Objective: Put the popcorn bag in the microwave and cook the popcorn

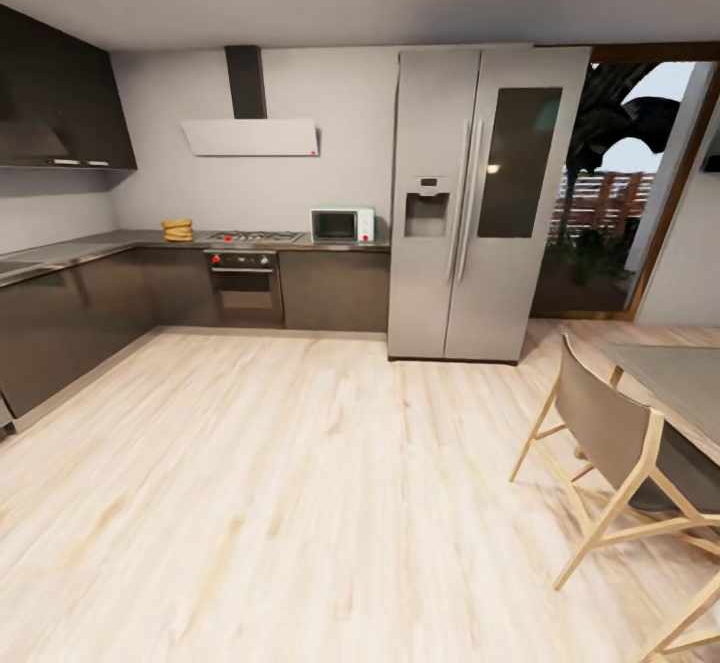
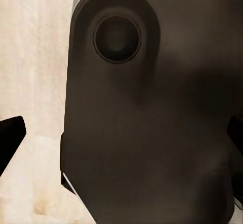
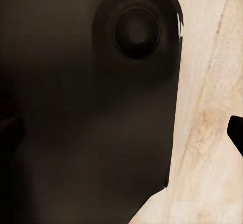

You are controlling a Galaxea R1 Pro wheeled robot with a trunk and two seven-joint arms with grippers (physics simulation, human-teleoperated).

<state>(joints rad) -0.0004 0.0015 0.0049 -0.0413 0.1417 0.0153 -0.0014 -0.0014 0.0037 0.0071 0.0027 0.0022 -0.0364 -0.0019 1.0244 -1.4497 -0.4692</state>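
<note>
Basically we're at the start: nothing of the task looks done. The popcorn bag (image 1: 177, 230) sits on the bench (image 1: 100, 244) at the far wall, just left of the gas hob (image 1: 254, 237); the microwave (image 1: 342, 225) stands on the same bench right of the hob, door closed, beside the steel fridge (image 1: 480, 203). Bag and microwave are apart, hob between them. Left to do: drive over, pick the bag, open the door, load, close, run the heat. Popcorn itself is too small to tell from here. Both wrist views look down at wood floor (image 1: 300, 483) past a dark rounded robot part, with dark finger tips at the frame edges: left end effector (image 2: 121, 138) fingers sit at opposite edges, so wide; right end effector we cannot tell, one tip visible only. Both hold nothing we can see. Path across the floor looks free; chair (image 1: 620, 463) and dining table (image 1: 680, 383) stay off to the right, the oven (image 1: 245, 288) is under the hob.
</note>
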